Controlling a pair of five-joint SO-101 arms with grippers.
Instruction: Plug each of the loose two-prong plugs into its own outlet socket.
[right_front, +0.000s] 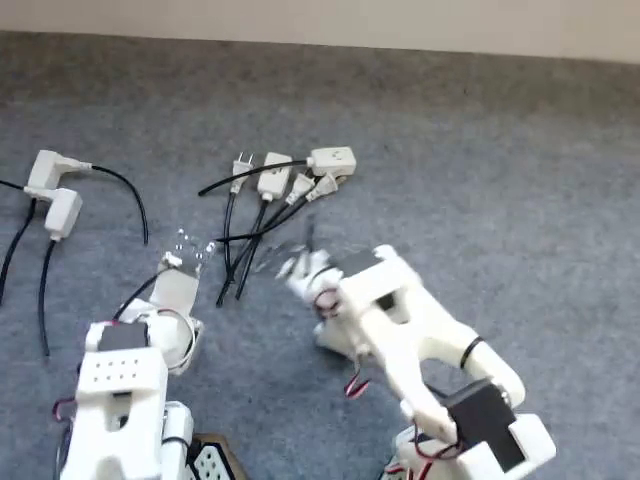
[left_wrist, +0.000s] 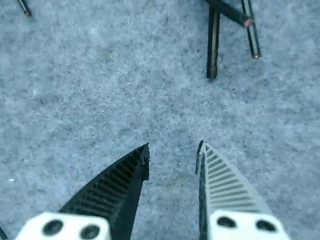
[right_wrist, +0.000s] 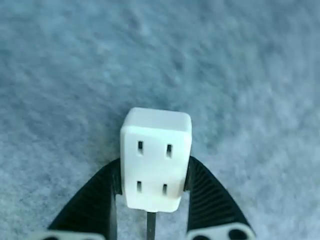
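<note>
In the high view the right gripper (right_front: 292, 265) is hard to make out, and what it is carrying cannot be told there. Its own wrist view is showing it clamping a white outlet block (right_wrist: 156, 150) between two black fingers (right_wrist: 102, 200). The fingers are leaving in view the block's near end, where a thin dark line that I cannot identify is running out of the picture. The block's two pairs of slots are facing the camera. Its long axis is lying along the fingers, pointing away from the wrist, above the grey surface (right_wrist: 260, 75).

The left gripper (left_wrist: 174, 146) is hanging open near the front left corner, with nothing between its jaws. Beyond it, black cord ends (left_wrist: 213, 45) are being cut off by the picture's edge.

The loose plugs (right_front: 272, 177) are lying in a cluster at mid-surface toward the far edge. Their prongs are mostly pointing away from the arms and their cords are trailing back. A second white outlet (right_front: 334, 158) is sitting at the cluster's far right end.
</note>
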